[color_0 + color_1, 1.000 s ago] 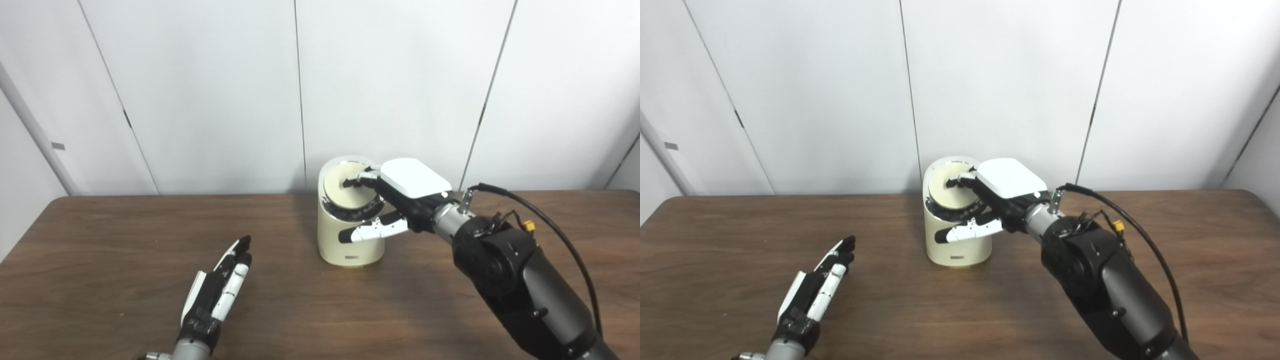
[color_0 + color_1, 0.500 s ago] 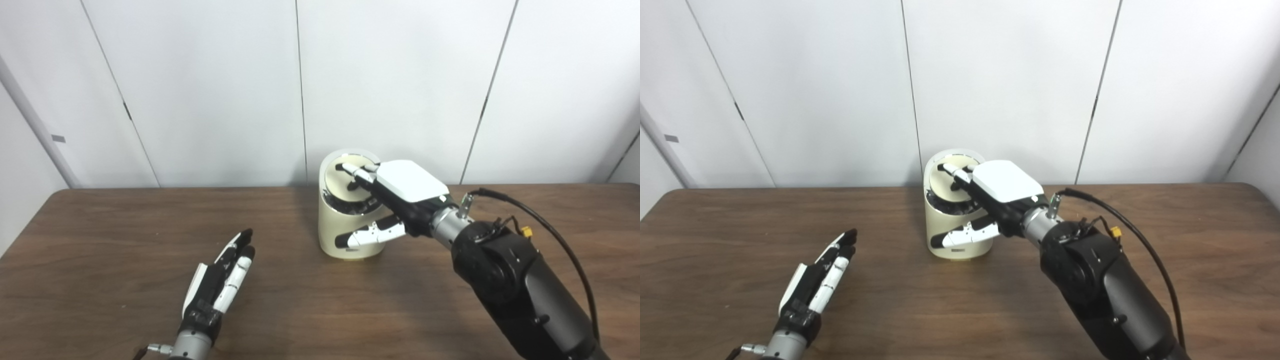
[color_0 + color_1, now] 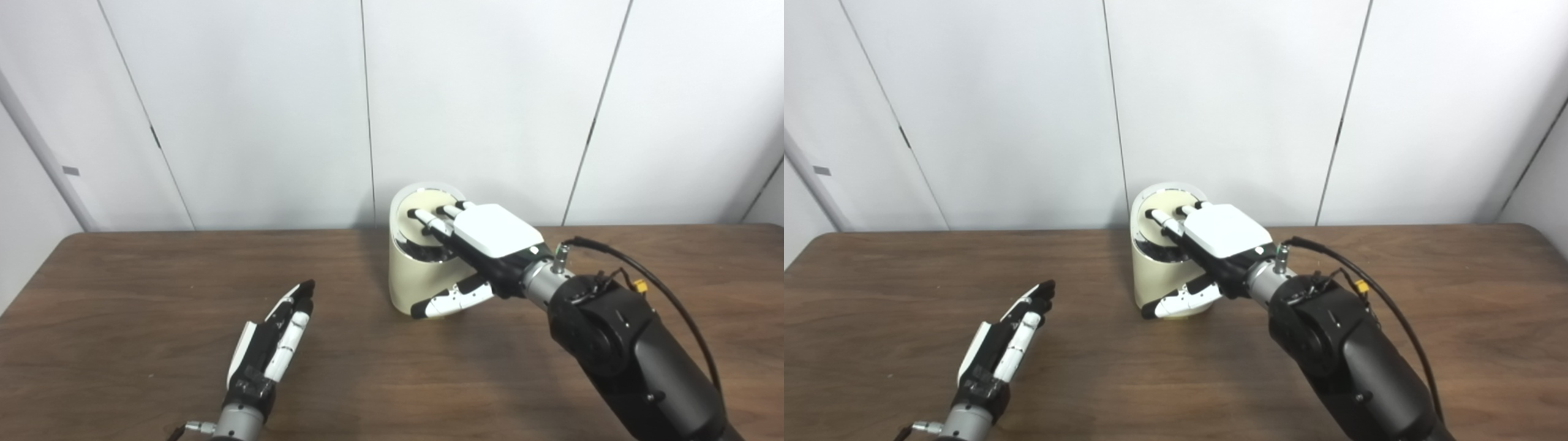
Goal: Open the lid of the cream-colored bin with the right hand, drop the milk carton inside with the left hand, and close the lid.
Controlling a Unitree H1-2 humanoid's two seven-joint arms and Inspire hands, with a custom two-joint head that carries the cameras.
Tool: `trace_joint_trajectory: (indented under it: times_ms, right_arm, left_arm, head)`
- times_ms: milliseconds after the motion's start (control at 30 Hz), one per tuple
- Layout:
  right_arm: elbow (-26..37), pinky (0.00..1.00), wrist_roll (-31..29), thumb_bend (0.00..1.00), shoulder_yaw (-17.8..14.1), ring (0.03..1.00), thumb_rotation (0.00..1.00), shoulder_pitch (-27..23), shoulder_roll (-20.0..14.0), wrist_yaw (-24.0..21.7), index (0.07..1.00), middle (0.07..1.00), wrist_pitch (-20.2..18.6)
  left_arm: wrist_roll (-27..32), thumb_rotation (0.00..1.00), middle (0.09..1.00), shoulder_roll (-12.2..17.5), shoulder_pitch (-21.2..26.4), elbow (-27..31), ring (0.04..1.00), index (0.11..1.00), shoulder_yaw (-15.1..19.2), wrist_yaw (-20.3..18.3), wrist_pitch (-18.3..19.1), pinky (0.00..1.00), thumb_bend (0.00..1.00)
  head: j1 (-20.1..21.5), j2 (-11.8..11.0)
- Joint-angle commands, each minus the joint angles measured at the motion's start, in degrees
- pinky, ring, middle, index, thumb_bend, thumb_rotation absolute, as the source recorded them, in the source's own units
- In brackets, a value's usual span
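The cream-colored bin stands at the back middle of the brown table. Its round lid lies almost flat in the chrome rim, with a dark gap showing at the front. My right hand reaches over the bin from the right. Its fingers lie stretched out on the lid, and its thumb hangs in front of the bin's lower wall. That hand is open and grips nothing. My left hand hovers open and empty above the table, at the front left. No milk carton is in view.
White wall panels stand right behind the bin. The right forearm and its black cable cross the table's right side.
The right hand's fingers have straightened from a curl and now lie over the lid. The lid has kept about the same tilt. The left hand has barely moved.
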State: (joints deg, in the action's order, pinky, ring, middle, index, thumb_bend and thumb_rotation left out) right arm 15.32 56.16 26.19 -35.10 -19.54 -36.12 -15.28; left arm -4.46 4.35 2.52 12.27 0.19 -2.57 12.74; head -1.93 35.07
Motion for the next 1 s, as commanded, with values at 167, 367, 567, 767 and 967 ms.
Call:
trace_joint_trajectory:
  times_ms: [167, 367, 567, 767, 967]
  right_arm:
    - [-2.1, 1.0, 0.6, 0.66, 0.5, 1.0, 0.81, -0.7, 0.4, -3.9, 1.0, 0.905, -0.5]
    - [0.6, 1.0, -2.5, 0.64, -2.6, 0.995, 0.81, -0.2, 0.4, -1.4, 1.0, 0.882, 0.3]
    - [4.3, 0.98, -5.2, 0.61, -6.9, 0.992, 0.82, -0.2, 0.4, 0.7, 1.0, 0.866, -0.1]
    - [6.4, 0.95, -6.5, 0.6, -10.8, 0.997, 0.77, 0.6, 1.3, 1.9, 1.0, 0.893, -1.5]
    - [8.2, 0.94, -8.2, 0.6, -14.5, 1.0, 0.82, 5.1, 1.5, 4.6, 1.0, 0.969, -2.3]
  left_arm:
    - [-0.2, 0.86, 0.941, -0.2, 1.1, 2.5, 0.943, 0.929, 0.0, 0.5, -1.0, 0.95, 0.53]
    - [0.3, 0.85, 0.947, -0.6, 0.8, 2.6, 0.95, 0.939, 0.1, 0.5, -0.3, 0.96, 0.55]
    - [0.3, 0.84, 0.943, -0.7, 0.7, 2.5, 0.953, 0.941, 0.3, 0.5, -0.4, 0.97, 0.55]
    - [0.5, 0.83, 0.94, -0.3, 0.7, 2.3, 0.935, 0.935, 0.8, 0.4, -0.8, 0.95, 0.54]
    - [0.9, 0.82, 0.928, 0.4, 0.4, 2.9, 0.924, 0.931, 1.6, 0.1, -1.0, 0.93, 0.51]
  head:
    - [-0.1, 0.1]
    - [-0.3, 0.3]
    - [-0.4, 0.4]
    - [-0.7, 0.2]
    - [-0.4, 0.1]
